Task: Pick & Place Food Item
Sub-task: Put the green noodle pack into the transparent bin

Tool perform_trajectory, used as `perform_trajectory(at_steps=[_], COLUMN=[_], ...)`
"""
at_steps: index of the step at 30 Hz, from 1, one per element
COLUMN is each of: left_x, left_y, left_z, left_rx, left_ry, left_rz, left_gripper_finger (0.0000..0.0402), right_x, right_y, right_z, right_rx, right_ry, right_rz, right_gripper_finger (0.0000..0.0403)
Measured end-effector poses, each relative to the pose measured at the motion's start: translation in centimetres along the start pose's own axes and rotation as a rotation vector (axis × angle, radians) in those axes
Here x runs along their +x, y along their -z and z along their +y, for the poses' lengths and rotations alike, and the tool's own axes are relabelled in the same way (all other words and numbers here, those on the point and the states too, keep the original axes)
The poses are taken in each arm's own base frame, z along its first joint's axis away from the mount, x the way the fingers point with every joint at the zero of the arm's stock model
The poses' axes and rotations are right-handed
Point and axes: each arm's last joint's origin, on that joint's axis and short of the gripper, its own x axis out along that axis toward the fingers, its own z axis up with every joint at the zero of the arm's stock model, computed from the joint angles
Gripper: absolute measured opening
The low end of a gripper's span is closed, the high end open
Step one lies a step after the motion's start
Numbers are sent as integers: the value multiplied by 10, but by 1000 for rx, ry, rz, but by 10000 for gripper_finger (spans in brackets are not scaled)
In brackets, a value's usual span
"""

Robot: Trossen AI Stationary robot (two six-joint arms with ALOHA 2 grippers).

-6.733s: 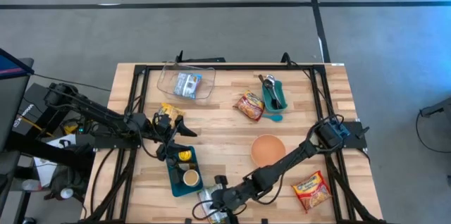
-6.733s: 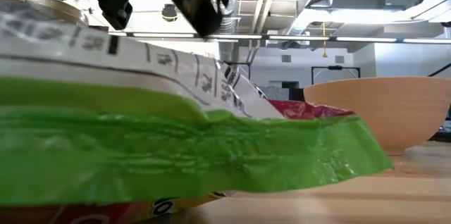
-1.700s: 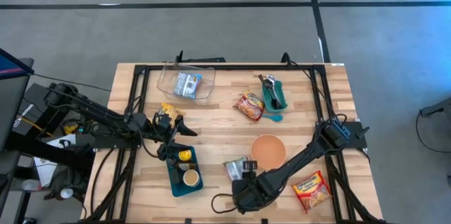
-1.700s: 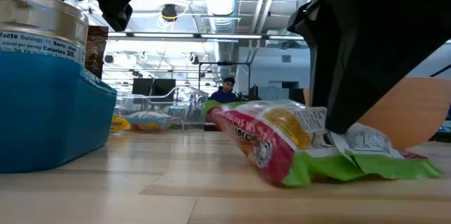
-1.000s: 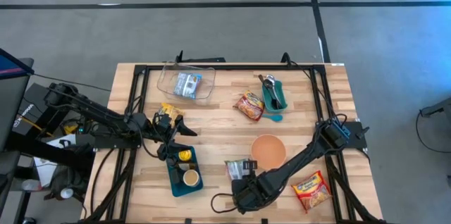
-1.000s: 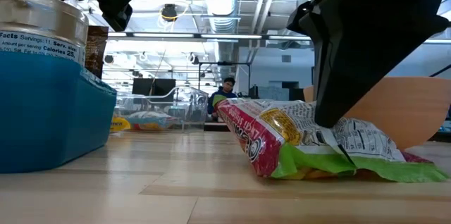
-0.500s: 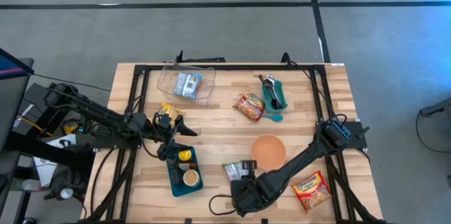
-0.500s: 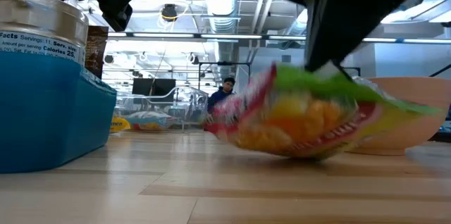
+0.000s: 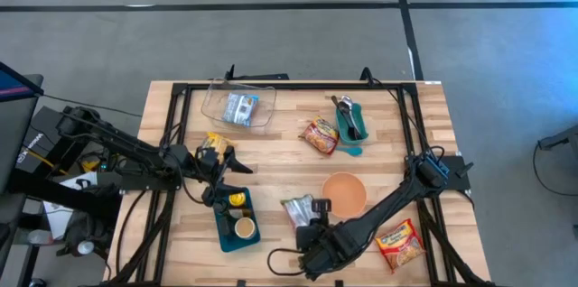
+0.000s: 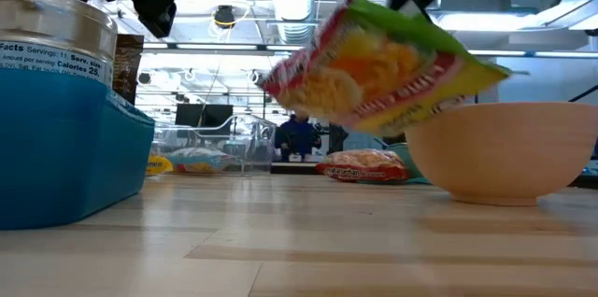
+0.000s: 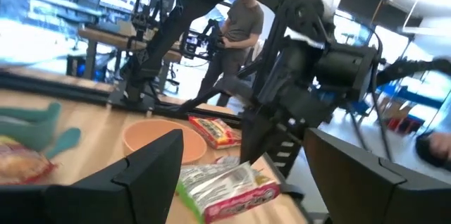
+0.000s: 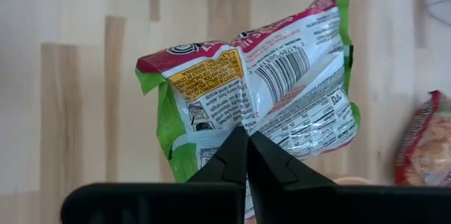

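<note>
A red-and-green noodle packet [image 9: 297, 208] hangs in the air left of the tan bowl [image 9: 344, 192]; the low view shows the packet [image 10: 383, 63] tilted, well above the wood and higher than the bowl [image 10: 505, 152]. My right gripper [image 12: 246, 146] is shut on it and slants down from the near right. My left gripper [image 9: 228, 166] waits open at the table's left, above the blue tray [image 9: 235, 217], and looks across at the packet [image 11: 225, 185]. My right gripper pinches the packet's wrapper [image 12: 248, 127] between its two shut fingertips, on the barcode side close to the edge nearest the gripper; creases run out from the pinch. The fingers slant down from the table's near side. The packet hangs tilted, lifted clear of the table.
The blue tray holds cans [image 10: 56, 26]. A clear container [image 9: 239, 106] stands at the far left, a teal tray of utensils [image 9: 350, 120] far right, with another packet [image 9: 320, 135] beside it. One more packet [image 9: 400, 242] lies near right.
My right gripper has gone up with the noodle packet. The packet, which lay on the wood in front of the bowl, is now lifted clear and has tipped over so its green edge points up. The grip has stayed shut.
</note>
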Motion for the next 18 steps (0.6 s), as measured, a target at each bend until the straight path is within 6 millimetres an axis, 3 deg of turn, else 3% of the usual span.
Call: perform_trajectory(at_steps=[6,18], left_x=[0,0], left_y=[5,8], left_z=[1,3], left_rx=[140,150], left_ry=[-9,-28], left_rz=[49,86], left_gripper_finger=[290,290], right_x=[-3,2], right_y=[-6,-10], right_z=[-9,-41], right_rx=[41,54], right_ry=[21,163], right_rz=[-22,4], right_gripper_finger=[0,0])
